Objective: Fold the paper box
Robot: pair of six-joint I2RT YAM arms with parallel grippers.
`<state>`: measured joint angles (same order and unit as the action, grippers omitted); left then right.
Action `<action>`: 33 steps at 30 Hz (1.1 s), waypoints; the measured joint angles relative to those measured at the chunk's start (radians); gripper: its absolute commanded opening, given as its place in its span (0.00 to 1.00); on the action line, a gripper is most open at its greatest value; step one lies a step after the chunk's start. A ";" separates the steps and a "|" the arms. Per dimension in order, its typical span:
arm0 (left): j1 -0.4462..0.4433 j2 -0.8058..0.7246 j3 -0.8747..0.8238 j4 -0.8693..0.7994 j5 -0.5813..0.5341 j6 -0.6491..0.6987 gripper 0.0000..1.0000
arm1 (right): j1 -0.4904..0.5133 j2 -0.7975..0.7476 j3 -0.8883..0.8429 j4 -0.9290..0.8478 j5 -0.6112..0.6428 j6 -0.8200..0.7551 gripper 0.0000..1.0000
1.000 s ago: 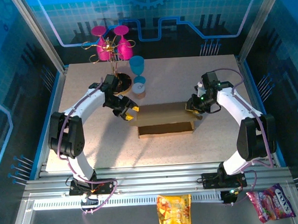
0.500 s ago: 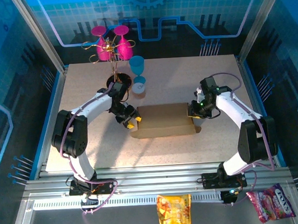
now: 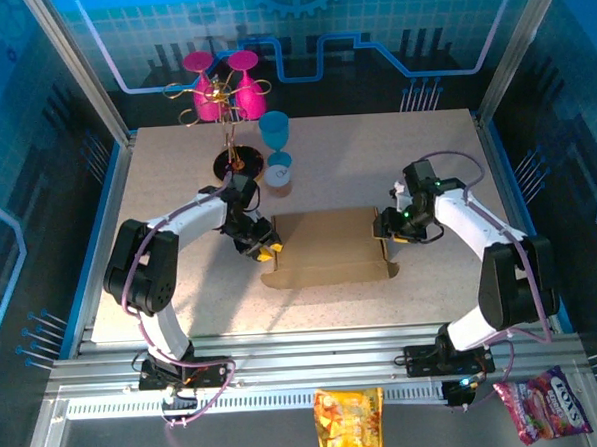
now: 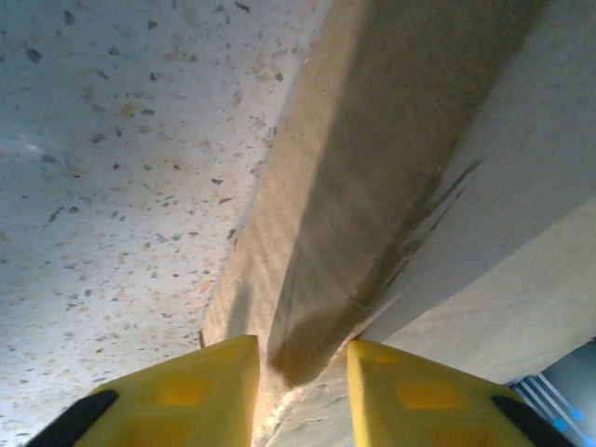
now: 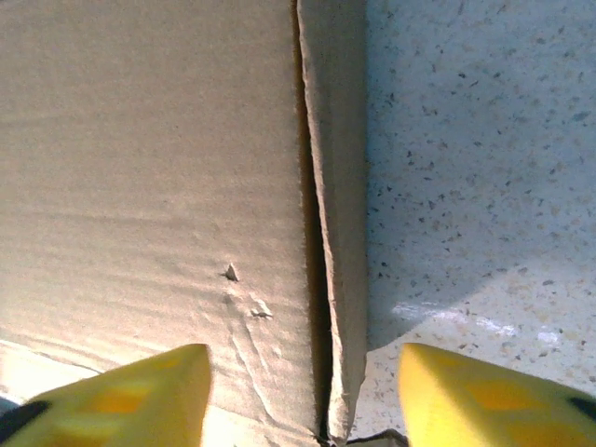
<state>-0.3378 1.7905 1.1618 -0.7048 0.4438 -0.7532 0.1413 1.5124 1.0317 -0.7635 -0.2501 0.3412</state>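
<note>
Centrally, on table [image 3: 395, 158]: left gripper [image 4: 300, 358] partly open, closing at left-end flap of paper box [image 3: 325, 244]. Box plain brown, long axis left–right, open side toward arm bases. Right gripper [image 5: 300, 358] fingers apart, straddling right end wall. Pink bag [image 3: 543, 403] beyond near edge, lettering probably "FOX'S".

The plain brown paper box [image 3: 325, 244] is matt, faintly ribbed cardboard, scuffed in spots, on a smooth, speckled, stone-like beige tabletop [image 3: 375, 159].

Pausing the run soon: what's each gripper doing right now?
Left gripper: partly open, closing at a flap of the box.
Right gripper: open, straddling the box edge.
</note>
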 measured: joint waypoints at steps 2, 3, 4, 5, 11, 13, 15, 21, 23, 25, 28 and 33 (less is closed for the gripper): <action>-0.001 -0.003 -0.002 0.004 0.001 0.011 0.17 | -0.024 -0.006 -0.013 0.016 -0.028 -0.012 0.69; -0.001 -0.005 -0.002 0.005 0.001 0.020 0.16 | -0.040 -0.007 -0.020 0.026 -0.043 -0.017 0.70; -0.002 -0.005 -0.002 0.005 0.000 0.027 0.15 | -0.057 -0.007 -0.027 0.034 -0.058 -0.021 0.71; -0.002 -0.005 -0.002 0.005 0.000 0.032 0.14 | -0.079 -0.006 -0.034 0.043 -0.081 -0.021 0.71; -0.002 -0.005 -0.002 0.004 -0.003 0.080 0.12 | -0.158 0.069 -0.052 0.124 -0.219 0.011 0.75; -0.002 -0.006 -0.002 0.004 -0.005 0.091 0.10 | -0.156 0.105 -0.056 0.163 -0.264 0.026 0.76; -0.002 -0.006 -0.002 0.004 -0.006 0.103 0.08 | -0.156 0.134 -0.071 0.202 -0.296 0.039 0.77; -0.004 -0.016 -0.012 0.008 -0.018 0.127 0.05 | -0.155 0.185 -0.119 0.292 -0.376 0.047 0.81; -0.001 -0.023 -0.024 0.017 -0.019 0.132 0.04 | -0.155 0.185 -0.134 0.328 -0.416 0.048 0.82; 0.004 -0.033 -0.039 0.030 -0.019 0.136 0.04 | -0.153 0.185 -0.153 0.378 -0.459 0.055 0.82; 0.012 -0.040 -0.053 0.041 -0.014 0.150 0.03 | -0.145 0.190 -0.176 0.445 -0.520 0.066 0.82; 0.019 -0.040 -0.059 0.047 -0.005 0.161 0.03 | -0.119 0.245 -0.181 0.557 -0.616 0.111 0.83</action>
<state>-0.3191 1.7500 1.1027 -0.6579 0.4385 -0.5919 0.0223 1.7576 0.8505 -0.2062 -0.8665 0.4522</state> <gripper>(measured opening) 0.058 0.824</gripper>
